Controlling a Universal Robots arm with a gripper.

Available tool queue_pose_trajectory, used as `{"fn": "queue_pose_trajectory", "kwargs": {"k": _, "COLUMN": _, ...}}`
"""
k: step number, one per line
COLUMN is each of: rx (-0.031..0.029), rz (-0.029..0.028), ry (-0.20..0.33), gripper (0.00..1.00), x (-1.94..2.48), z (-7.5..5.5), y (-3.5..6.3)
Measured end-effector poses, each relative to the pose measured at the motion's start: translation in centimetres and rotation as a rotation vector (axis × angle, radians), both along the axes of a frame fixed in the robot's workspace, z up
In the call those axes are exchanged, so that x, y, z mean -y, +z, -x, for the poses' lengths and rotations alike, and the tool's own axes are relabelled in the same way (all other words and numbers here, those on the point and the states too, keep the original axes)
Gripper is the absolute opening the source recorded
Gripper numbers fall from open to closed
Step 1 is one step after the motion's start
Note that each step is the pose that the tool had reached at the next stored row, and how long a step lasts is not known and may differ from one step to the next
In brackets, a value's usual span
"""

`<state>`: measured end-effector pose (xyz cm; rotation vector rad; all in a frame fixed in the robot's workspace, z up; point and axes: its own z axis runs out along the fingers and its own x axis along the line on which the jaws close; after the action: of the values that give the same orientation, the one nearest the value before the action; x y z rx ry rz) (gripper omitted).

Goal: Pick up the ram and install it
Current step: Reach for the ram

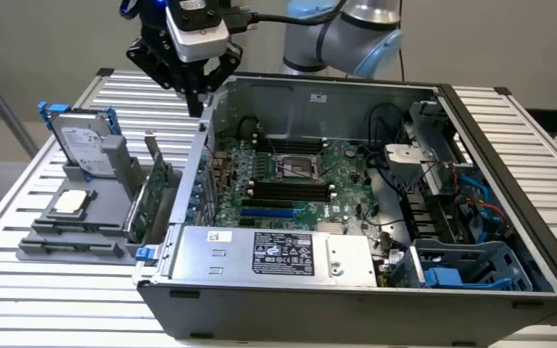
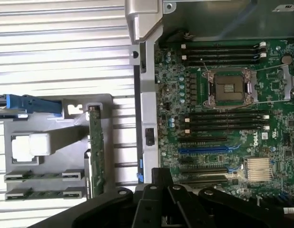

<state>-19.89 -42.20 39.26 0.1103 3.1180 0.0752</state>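
Two thin greenish ram sticks stand on edge in the slots of the grey holder, outside the case at the exterior view's left. My gripper hangs above the case's left wall near its back corner, well away from the holder's ram slots. Its black fingers come together with nothing between them. Inside the case, the motherboard shows black memory slots beside the processor socket; these long slots look unfilled.
The holder also carries a hard drive, a square silver processor and a tall green expansion card on edge. The power supply closes the case's front. Cables and a blue drive cage crowd its right side.
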Motion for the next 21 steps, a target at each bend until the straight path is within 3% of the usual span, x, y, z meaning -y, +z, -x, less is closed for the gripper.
{"fn": "queue_pose_trajectory", "kwargs": {"k": 11, "rx": -0.0001, "rz": 0.0001, "ry": 0.000, "gripper": 0.00, "x": 0.48, "z": 5.0, "y": -0.23}}
{"fn": "queue_pose_trajectory", "kwargs": {"k": 21, "rx": 0.0000, "rz": 0.0001, "ry": 0.000, "gripper": 0.00, "x": 0.86, "z": 9.5, "y": -1.20}}
